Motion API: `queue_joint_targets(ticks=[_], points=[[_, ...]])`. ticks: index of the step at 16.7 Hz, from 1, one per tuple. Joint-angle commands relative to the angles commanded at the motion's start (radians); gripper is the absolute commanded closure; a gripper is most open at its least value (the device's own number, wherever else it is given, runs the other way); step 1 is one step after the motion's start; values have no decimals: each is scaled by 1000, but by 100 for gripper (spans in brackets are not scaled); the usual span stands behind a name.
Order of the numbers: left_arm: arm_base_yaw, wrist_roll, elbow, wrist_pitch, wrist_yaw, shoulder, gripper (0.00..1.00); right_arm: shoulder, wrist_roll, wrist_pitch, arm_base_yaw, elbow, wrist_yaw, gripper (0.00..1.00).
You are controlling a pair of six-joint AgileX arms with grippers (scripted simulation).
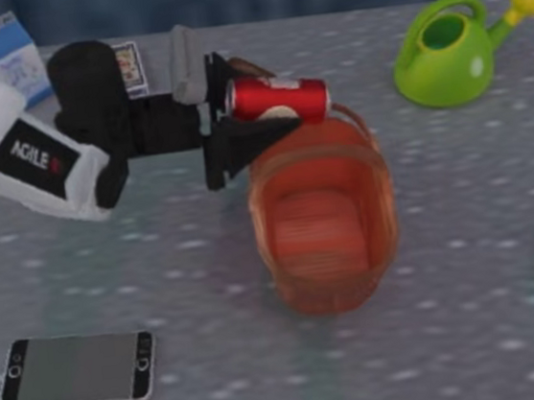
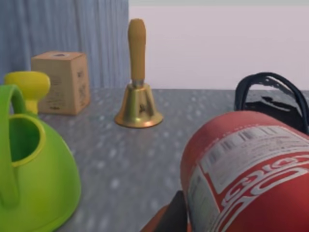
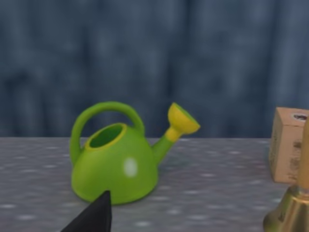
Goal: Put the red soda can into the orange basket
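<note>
Top view: left claw (image 1: 255, 114) hides red soda can's (image 1: 279, 96) underside.

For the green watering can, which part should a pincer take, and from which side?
Judging by shape, the arched handle of the green watering can is the best hold: a thin hoop standing clear above the rounded body, which looks too wide to span. Come from above, fingers either side of the hoop, away from the yellow spout.
</note>
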State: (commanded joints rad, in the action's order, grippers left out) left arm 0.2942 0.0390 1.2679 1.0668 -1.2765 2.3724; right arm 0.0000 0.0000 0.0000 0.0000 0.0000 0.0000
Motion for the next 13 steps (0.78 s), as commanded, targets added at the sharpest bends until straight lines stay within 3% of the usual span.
queue_joint_targets(ticks=[10, 13], points=[[0, 0, 0, 0, 0, 0, 2, 0, 0, 0, 0, 0, 0, 0], [0, 0, 0, 0, 0, 0, 0, 0, 0, 0, 0, 0, 0, 0]])
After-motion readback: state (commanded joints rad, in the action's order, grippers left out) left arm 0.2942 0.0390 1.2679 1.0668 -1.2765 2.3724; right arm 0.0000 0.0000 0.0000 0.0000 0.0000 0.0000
